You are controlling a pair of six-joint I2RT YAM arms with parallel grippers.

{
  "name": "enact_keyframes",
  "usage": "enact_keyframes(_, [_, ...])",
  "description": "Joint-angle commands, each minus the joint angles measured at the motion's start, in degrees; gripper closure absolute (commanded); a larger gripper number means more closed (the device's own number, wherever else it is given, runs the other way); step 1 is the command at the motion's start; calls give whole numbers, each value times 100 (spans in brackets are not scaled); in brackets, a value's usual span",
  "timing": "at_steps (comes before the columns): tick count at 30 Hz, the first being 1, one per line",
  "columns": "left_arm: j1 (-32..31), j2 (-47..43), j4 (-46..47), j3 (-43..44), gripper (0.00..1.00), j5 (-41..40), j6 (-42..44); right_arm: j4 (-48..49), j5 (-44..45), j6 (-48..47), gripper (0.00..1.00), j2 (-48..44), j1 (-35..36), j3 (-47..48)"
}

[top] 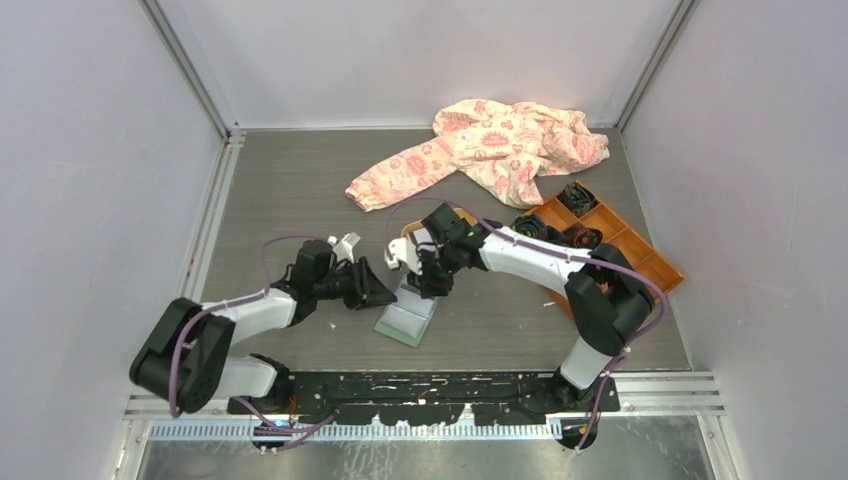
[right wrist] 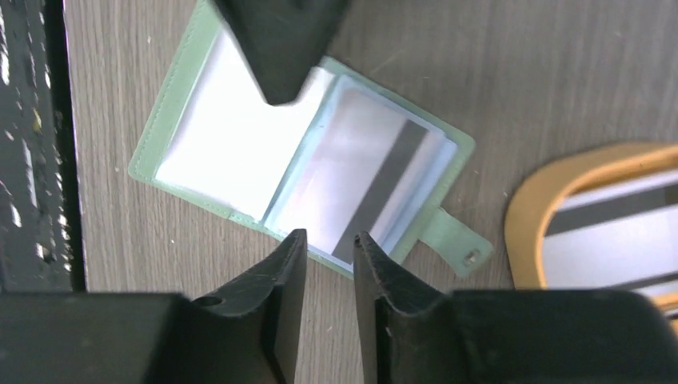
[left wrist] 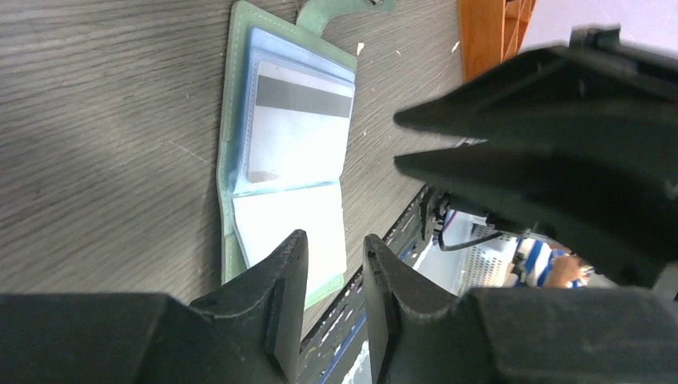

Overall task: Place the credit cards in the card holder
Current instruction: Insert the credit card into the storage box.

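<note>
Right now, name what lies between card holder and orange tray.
Right wrist view: only bare table between card holder and orange tray, besides the holder's snap tab.

Card holder on the table, one credit card inside, tray with cards just behind.

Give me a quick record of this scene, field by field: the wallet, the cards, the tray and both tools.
card holder: lies open and flat on the table, snap tab pointing toward the tray
striped card: appears tucked into a clear sleeve of the holder
orange tray: beside the holder, apart from it
tray cards: striped, lying in the tray
left tool: over the holder, slightly open, empty
right tool: over the holder, slightly open, empty
</note>
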Motion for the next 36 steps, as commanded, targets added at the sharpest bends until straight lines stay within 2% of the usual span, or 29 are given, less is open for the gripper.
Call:
enact_keyframes(1, [23, -821, -1213, 203, 68, -389, 630, 285, -695, 1241, 63, -115, -369, 301])
enact_keyframes(6, [23, -1876, -1440, 83, 69, -723, 808, 287, -699, 2292, 58, 362, -517, 638])
enact_keyframes(11, [31, -2896, -1494, -290, 69, -1305, 852, 140, -573, 2580, 57, 755, -540, 824])
enact_keyframes(17, [35, -4224, -2009, -803, 38, -2161, 712, -111, -252, 2605, 57, 1064, -581, 1029])
enact_keyframes(19, [38, -4603, -2110, -983, 34, -2180, 630, -209, -178, 2591, 57, 1183, -579, 1097])
enact_keyframes(22, [41, -5003, -2195, -1227, 34, -2039, 377, -294, -77, 2599, 57, 1331, -579, 1168])
enact_keyframes(28, [35, -5002, -2623, -1340, 36, -1752, 59, -393, 59, 2569, 57, 1424, -604, 1211])
enact_keyframes(33, [19, -4530, -2357, -1406, 36, -1377, -375, -403, -175, 2802, 58, 1397, -708, 1114])
enact_keyframes(36, [-102, -4352, -2145, -1480, 36, -1413, -716, -196, -166, 2989, 61, 1264, -748, 893])
